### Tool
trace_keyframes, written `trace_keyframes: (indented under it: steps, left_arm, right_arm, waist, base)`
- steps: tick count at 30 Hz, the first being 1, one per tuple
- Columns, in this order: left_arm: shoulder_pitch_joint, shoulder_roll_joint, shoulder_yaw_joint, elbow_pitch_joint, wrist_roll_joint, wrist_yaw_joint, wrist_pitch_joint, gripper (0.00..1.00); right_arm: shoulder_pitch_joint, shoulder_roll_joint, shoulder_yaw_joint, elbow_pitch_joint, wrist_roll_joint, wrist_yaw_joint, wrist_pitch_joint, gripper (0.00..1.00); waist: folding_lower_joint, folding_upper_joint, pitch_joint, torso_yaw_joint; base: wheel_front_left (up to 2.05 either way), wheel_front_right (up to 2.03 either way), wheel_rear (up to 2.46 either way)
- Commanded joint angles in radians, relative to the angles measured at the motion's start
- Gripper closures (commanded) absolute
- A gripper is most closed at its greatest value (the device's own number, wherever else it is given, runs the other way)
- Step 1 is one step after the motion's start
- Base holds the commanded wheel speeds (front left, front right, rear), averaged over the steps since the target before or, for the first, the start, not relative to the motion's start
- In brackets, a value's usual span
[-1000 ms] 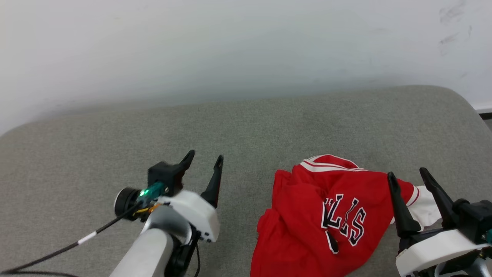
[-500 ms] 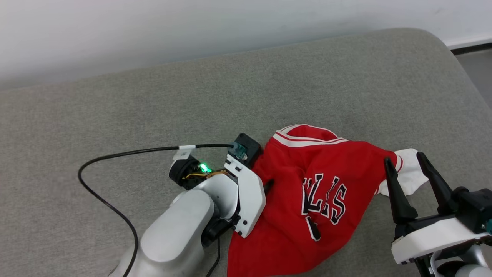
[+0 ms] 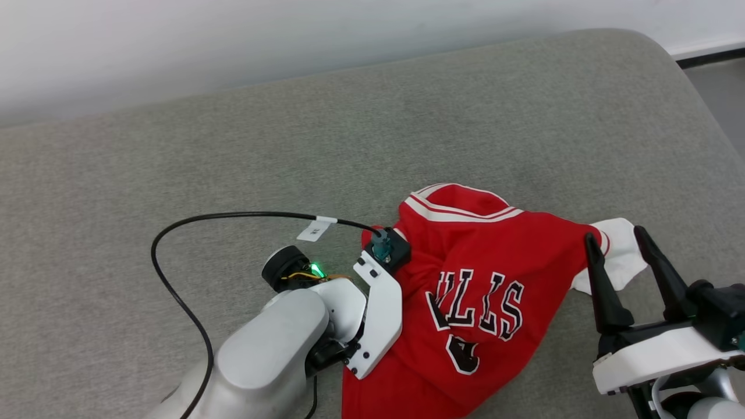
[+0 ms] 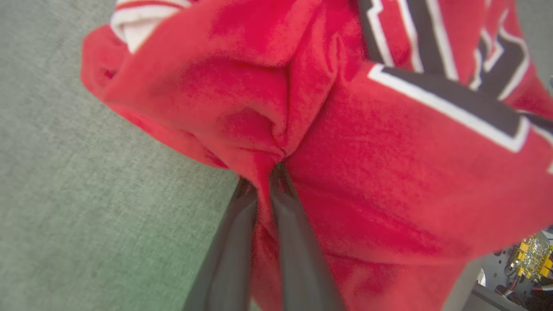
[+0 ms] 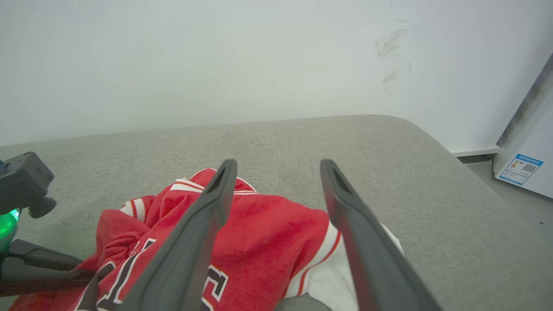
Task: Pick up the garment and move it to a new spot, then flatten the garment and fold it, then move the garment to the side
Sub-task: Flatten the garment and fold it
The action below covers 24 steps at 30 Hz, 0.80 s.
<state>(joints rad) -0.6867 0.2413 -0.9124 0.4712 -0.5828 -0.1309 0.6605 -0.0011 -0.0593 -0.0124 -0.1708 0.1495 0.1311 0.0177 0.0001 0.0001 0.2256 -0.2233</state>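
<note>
as the left hand [image 4: 263, 172] pinches the garment's [image 3: 495, 262] side, the right hand [image 3: 616, 234] stands wide nearby.

Your left gripper [image 4: 263, 175] tips sunk in a shirt [image 4: 367, 194] fold, shirt hem cut off by your head view's bottom edge.

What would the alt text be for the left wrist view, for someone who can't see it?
The left gripper pinches a fold of the crumpled red garment between its two dark fingers. Black, white-outlined lettering shows at the upper right, and grey upholstery lies to the left.
</note>
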Motion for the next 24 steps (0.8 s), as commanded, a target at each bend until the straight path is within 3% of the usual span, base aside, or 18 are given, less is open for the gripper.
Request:
trace_keyframes:
  steps: [1, 5, 11, 18, 24]
  left_arm:
    - [-0.003, 0.019, 0.006, 0.012, 0.019, 0.01, -0.037, 1.0]
    - [-0.021, 0.034, 0.04, -0.045, 0.054, 0.052, -0.157, 1.0]
    - [0.052, 0.101, 0.076, -0.175, 0.063, 0.116, -0.222, 1.0]
    - [0.309, 0.212, 0.146, -0.379, -0.008, 0.265, -0.248, 1.0]
    - [0.589, 0.249, 0.199, -0.454, -0.125, 0.39, -0.266, 1.0]
  right_arm:
    - [-0.016, 0.004, -0.006, -0.01, -0.004, -0.001, -0.002, 0.0]
    - [-0.007, 0.004, -0.014, -0.026, -0.012, -0.001, 0.005, 0.0]
    - [0.02, 0.0, -0.026, -0.042, -0.016, -0.001, 0.02, 0.0]
    - [0.049, -0.002, -0.029, -0.054, -0.01, -0.001, 0.034, 0.0]
    - [0.073, -0.003, -0.026, -0.06, -0.009, -0.001, 0.045, 0.0]
  waist:
    - [-0.0001, -0.0001, -0.012, 0.02]
    - [-0.0001, -0.0001, -0.042, 0.069]
    - [-0.0001, -0.0001, -0.091, 0.137]
    - [-0.0001, -0.0001, -0.137, 0.203]
    - [-0.0001, -0.0001, -0.174, 0.227]
  base:
    - [0.0, 0.0, 0.0]
    - [0.0, 0.0, 0.0]
    - [0.0, 0.0, 0.0]
    - [0.0, 0.0, 0.0]
    - [0.0, 0.0, 0.0]
